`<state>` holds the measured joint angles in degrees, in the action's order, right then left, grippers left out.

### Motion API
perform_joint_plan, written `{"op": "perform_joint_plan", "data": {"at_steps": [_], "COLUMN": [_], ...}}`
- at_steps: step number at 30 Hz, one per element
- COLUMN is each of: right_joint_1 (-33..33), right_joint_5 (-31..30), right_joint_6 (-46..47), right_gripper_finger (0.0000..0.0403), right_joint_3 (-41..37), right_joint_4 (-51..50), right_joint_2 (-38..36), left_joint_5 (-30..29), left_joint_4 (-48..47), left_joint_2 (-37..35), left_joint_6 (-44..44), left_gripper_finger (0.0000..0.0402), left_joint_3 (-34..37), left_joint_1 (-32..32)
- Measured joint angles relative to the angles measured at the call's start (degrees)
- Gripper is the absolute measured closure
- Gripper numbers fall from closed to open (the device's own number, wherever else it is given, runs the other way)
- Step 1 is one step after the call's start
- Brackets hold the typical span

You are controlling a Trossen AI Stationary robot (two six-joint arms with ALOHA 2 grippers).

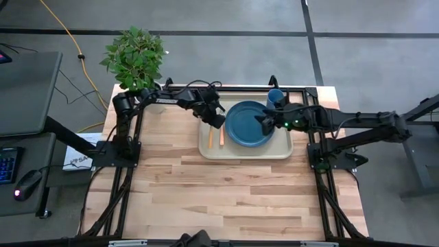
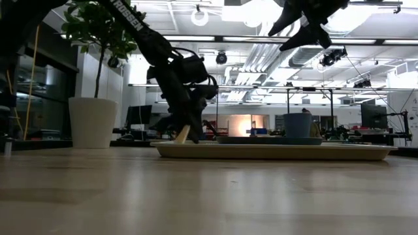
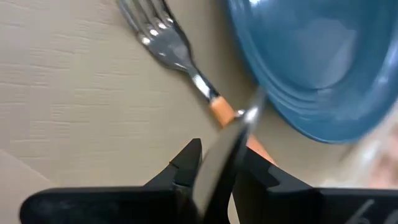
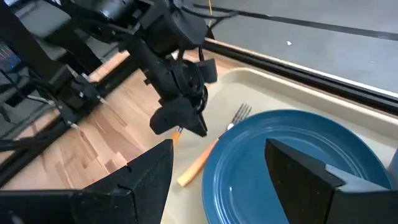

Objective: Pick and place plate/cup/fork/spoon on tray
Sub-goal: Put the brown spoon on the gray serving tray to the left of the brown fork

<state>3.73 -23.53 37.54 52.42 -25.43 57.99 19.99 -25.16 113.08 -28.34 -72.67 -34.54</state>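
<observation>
On tray (image 1: 206, 147), left fingers (image 3: 186, 165) pinch spoon (image 3: 217, 168).

plate (image 1: 248, 124) on tray (image 1: 281, 151) centre; fork (image 1: 221, 136) at plate's 9 o'clock; cup (image 1: 275, 98) at 1 o'clock; plant (image 1: 135, 56) beyond tray's 10 o'clock.

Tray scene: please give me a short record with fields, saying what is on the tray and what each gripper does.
tray: beige, holds the dishes
plate: blue, on the tray's middle
fork: lying flat on the tray, left of the plate
cup: light blue, at the tray's far right corner
spoon: held over the tray, beside the fork
left gripper: shut on the spoon
right gripper: open, empty, above the plate
</observation>
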Motion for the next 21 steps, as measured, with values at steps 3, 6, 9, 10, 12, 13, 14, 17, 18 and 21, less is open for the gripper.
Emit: {"op": "perform_joint_plan", "data": {"at_steps": [3, 6, 9, 10, 12, 13, 14, 17, 18, 21], "right_joint_1": [0.00, 0.00, 0.00, 0.00, 0.00, 0.00, 0.00, 0.00, 0.00, 0.00], "right_joint_5": [0.02, 0.02, 0.00, 0.00, 0.00, 0.00, 0.00, -0.02, -0.02, -0.02], "right_joint_6": [0.08, 1.17, 1.18, 1.20, 1.17, 1.16, 1.16, 1.13, 1.11, 1.10], "right_gripper_finger": [0.0160, 0.0160, 0.0160, 0.0160, 0.0160, 0.0160, 0.0160, 0.0160, 0.0160, 0.0160], "right_joint_3": [0.00, 0.00, 0.00, 0.00, 0.00, 0.00, 0.00, 0.00, 0.00, 0.00], "right_joint_4": [0.00, 0.00, 0.02, 0.00, 0.00, 0.00, 0.02, 0.01, 0.00, 0.02], "right_joint_2": [1.37, 2.06, 2.11, 2.09, 2.09, 2.09, 2.09, 2.09, 2.09, 2.09], "left_joint_5": [-4.06, -7.60, -11.76, -12.16, -12.20, -12.22, -12.24, -12.58, -13.17, -15.29], "left_joint_4": [1.02, 1.50, 1.75, 1.84, 2.30, 2.51, 2.68, 2.77, 2.77, 2.78], "left_joint_2": [0.20, 0.23, 0.27, 0.28, 0.28, 0.28, 0.28, 0.28, 0.28, 0.28], "left_joint_6": [0.00, -0.02, 0.00, 0.00, 0.00, 0.00, 0.00, 0.00, 0.02, 0.01], "left_gripper_finger": [0.0353, 0.0342, 0.0333, 0.0332, 0.0330, 0.0330, 0.0330, 0.0332, 0.0332, 0.0331], "left_joint_3": [0.01, 0.01, 0.01, 0.01, 0.01, 0.01, 0.01, 0.01, 0.01, 0.01], "left_joint_1": [0.06, 0.00, 0.01, 0.04, 0.05, 0.13, 0.20, 0.46, 0.48, 0.49]}}
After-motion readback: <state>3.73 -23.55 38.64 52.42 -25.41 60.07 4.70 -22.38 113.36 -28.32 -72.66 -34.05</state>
